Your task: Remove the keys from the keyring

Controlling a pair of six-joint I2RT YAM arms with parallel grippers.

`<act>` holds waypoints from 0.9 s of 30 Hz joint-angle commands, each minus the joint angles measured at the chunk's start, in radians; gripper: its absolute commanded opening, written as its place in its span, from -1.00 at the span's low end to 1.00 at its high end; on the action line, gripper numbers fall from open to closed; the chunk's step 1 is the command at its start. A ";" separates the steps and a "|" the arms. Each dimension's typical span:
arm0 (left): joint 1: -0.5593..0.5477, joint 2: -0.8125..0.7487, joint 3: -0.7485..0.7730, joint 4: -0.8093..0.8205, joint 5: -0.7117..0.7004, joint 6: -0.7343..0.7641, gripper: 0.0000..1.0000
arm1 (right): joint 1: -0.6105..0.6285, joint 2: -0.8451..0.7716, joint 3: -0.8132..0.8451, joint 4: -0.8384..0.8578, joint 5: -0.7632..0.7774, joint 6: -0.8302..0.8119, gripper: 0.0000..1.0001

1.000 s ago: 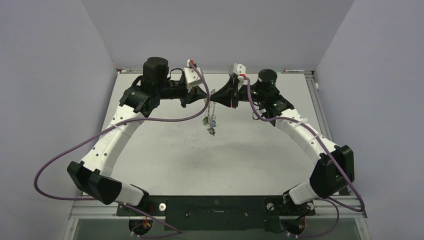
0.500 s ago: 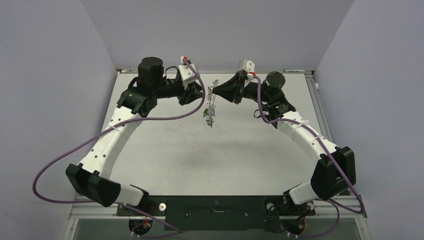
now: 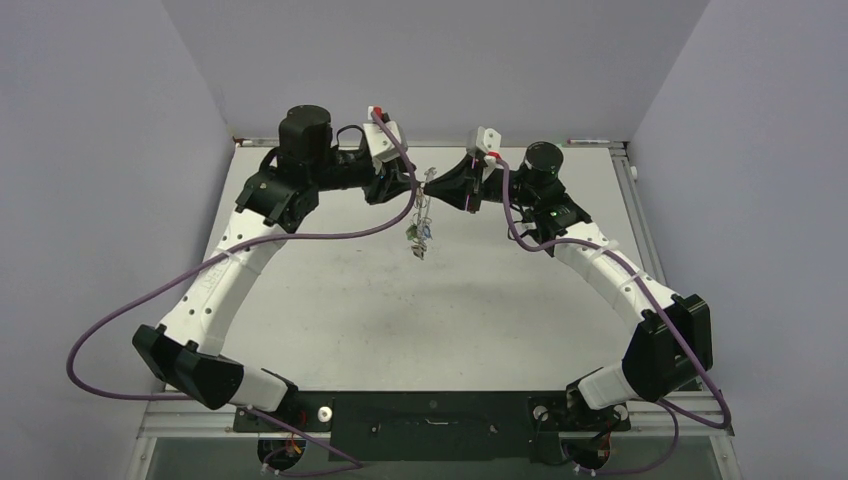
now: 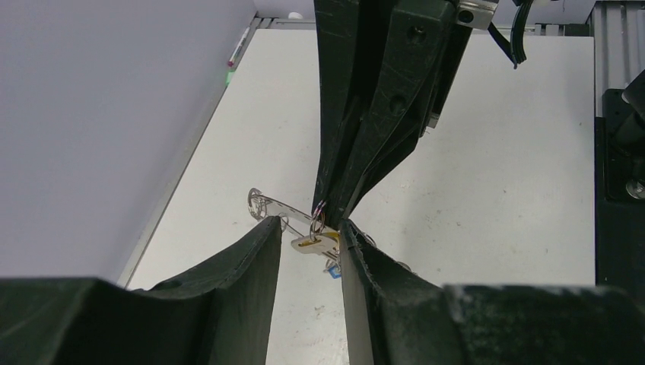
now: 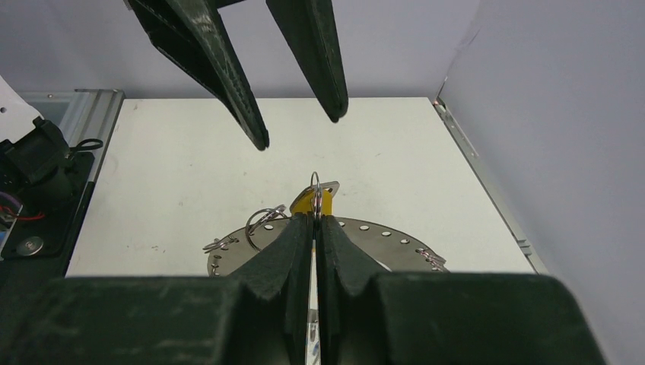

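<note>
Because the keys must come away from something that will not swing off with them, we have the right gripper acting as the anchor. Its jaws are pressed together at the top edge of the keyring, right where a small wire loop stands up beside the yellow key. We cannot tell whether the pads bite the plate itself or only that loop. Held this way, the keyring hangs in the air high over the far middle of the table, and the other keys dangle beneath it, clear of the surface.

Facing it nose to nose, the left gripper is partly open. Its two fingers stand either side of the yellow key, seemingly just apart from it, with the blue key lower down between them. We judge this narrow gap is chosen so that the pads can close on one tiny key head without catching its neighbours or the flat keyring, which runs edge-on to the left.

To our eye the keys all remain attached. The risk lies in the left fingers nipping the loop or the right fingertips instead of the key.
</note>
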 commanded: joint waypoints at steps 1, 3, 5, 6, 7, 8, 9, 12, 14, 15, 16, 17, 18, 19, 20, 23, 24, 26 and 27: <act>-0.013 0.024 0.045 0.005 0.008 0.012 -0.37 | 0.013 -0.060 0.061 0.040 -0.011 -0.040 -0.90; -0.017 0.031 0.050 -0.013 0.007 0.024 -0.38 | 0.014 -0.062 0.064 0.043 -0.008 -0.040 -0.90; -0.017 0.036 0.054 -0.033 0.007 0.037 -0.40 | 0.014 -0.062 0.064 0.044 -0.009 -0.038 -0.90; -0.017 0.038 0.054 -0.042 0.004 0.044 -0.42 | 0.014 -0.064 0.064 0.046 -0.008 -0.036 -0.90; -0.017 0.039 0.054 -0.052 0.004 0.051 -0.45 | 0.014 -0.066 0.064 0.048 -0.006 -0.034 -0.90; -0.017 0.039 0.053 -0.058 0.002 0.060 -0.48 | 0.014 -0.066 0.064 0.049 -0.007 -0.035 -0.90; -0.016 0.039 0.050 -0.058 0.001 0.061 -0.53 | 0.014 -0.067 0.065 0.049 -0.009 -0.035 -0.90; -0.016 0.041 0.051 -0.057 -0.003 0.060 -0.81 | 0.014 -0.070 0.064 0.055 -0.009 -0.032 -0.90; -0.012 0.042 0.052 -0.049 0.002 0.051 -1.00 | 0.014 -0.068 0.067 0.057 -0.012 -0.033 -0.90; -0.009 0.041 0.052 -0.047 0.006 0.048 -1.00 | 0.014 -0.069 0.066 0.056 -0.011 -0.033 -0.90; -0.006 0.040 0.051 -0.042 0.011 0.040 -1.00 | 0.014 -0.068 0.068 0.052 -0.012 -0.036 -0.90; -0.003 0.040 0.051 -0.039 0.013 0.035 -1.00 | 0.014 -0.068 0.070 0.049 -0.011 -0.038 -0.90; -0.001 0.039 0.051 -0.039 0.012 0.029 -1.00 | 0.014 -0.069 0.068 0.048 -0.011 -0.041 -0.90; 0.004 0.038 0.051 -0.043 0.009 0.023 -1.00 | 0.014 -0.071 0.068 0.049 -0.009 -0.042 -0.90; 0.010 0.039 0.051 -0.047 0.005 0.017 -1.00 | 0.013 -0.073 0.067 0.051 -0.006 -0.043 -0.90; 0.025 0.042 0.052 -0.079 -0.013 0.029 -1.00 | 0.010 -0.078 0.058 0.063 0.004 -0.040 -0.90; 0.026 0.043 0.051 -0.089 -0.022 0.039 -1.00 | 0.009 -0.082 0.052 0.081 0.006 -0.032 -0.90; 0.026 0.047 0.049 -0.101 -0.029 0.045 -1.00 | 0.008 -0.085 0.036 0.122 0.012 -0.009 -0.90; 0.026 0.049 0.048 -0.102 -0.025 0.046 -1.00 | 0.005 -0.086 0.031 0.141 0.012 0.003 -0.90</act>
